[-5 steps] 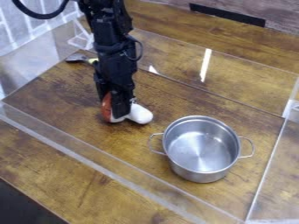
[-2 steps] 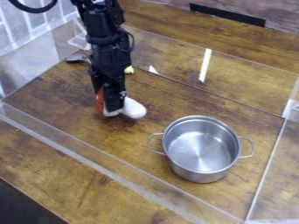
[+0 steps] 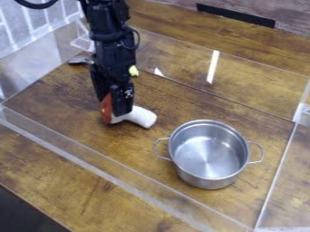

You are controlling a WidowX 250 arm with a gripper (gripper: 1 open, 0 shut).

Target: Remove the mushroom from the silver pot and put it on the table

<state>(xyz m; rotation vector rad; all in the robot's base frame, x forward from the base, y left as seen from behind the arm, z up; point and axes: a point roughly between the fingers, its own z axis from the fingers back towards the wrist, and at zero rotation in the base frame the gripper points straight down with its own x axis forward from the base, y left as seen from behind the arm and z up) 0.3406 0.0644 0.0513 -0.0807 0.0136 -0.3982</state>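
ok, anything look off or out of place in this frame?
Nothing stands out. The mushroom lies on its side on the table, left of the silver pot, which stands upright and empty. The gripper hangs over the mushroom's cap end.

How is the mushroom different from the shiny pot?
The mushroom lies on its side; the silver pot stands upright. The mushroom has a reddish cap and white stem; the pot is shiny steel. The pot is bigger and empty. Both rest on the table.

No text, label, brand, number or sign can be read anywhere (the picture is too small and soft).
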